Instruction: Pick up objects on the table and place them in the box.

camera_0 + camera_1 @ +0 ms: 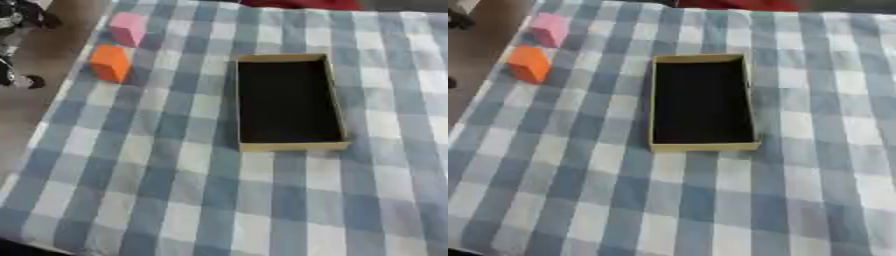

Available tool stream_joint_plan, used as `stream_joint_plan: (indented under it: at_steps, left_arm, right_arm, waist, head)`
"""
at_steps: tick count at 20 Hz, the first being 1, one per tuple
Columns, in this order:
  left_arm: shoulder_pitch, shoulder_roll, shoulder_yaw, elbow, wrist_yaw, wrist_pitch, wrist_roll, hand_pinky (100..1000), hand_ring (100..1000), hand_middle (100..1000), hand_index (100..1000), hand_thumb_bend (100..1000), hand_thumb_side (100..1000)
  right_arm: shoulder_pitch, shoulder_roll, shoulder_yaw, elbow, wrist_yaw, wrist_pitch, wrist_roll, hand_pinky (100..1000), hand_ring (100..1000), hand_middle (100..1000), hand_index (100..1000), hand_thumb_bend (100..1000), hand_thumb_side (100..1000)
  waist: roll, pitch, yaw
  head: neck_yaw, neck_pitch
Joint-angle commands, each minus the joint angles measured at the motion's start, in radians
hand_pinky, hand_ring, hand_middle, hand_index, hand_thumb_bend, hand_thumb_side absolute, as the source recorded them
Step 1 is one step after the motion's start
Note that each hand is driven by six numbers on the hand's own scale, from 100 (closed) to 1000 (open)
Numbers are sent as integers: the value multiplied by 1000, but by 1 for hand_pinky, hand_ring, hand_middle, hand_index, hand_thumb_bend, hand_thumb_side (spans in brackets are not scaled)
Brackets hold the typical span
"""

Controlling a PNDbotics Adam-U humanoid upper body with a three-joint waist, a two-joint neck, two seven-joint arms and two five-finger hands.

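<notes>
Entry: we find no robot hand clearly in either view. A black and silver shape sits at the upper left edge, off the surface; we cannot tell whether it is a hand, nor how any fingers stand.

Box: tan rim, dark inside, open-topped, nothing in it, on the blue-and-white checked cloth near the centre.

Orange block and pink block: near the cloth's far left edge, just beside each other, well apart from the box.
</notes>
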State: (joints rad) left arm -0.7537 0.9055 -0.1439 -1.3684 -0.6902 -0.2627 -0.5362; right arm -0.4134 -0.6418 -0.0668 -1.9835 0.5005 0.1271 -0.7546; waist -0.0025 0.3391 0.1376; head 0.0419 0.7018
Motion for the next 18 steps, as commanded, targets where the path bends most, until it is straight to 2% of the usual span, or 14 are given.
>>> stream_joint_plan:
  at_steps: [1,8,18]
  left_arm:
    - [-20,22,10,-2,-2,-1,-3,762,839,796,932,562,100]
    - [-37,16,10,-2,6,-13,7,780,870,841,935,554,100]
    - [-109,-29,-10,27,0,-31,11,801,905,872,934,537,100]
  right_arm:
    - [-11,-30,-6,-16,0,3,-1,774,741,739,791,100,1000]
    - [-12,-31,-5,-16,-1,4,-1,774,741,739,791,100,1000]
    - [-23,-33,0,-16,-3,3,3,773,740,738,791,100,1000]
  waist:
    - [1,-17,3]
    - [0,-11,2]
    - [1,5,-15]
  head:
    - [2,1]
    - [0,0]
    - [3,-13]
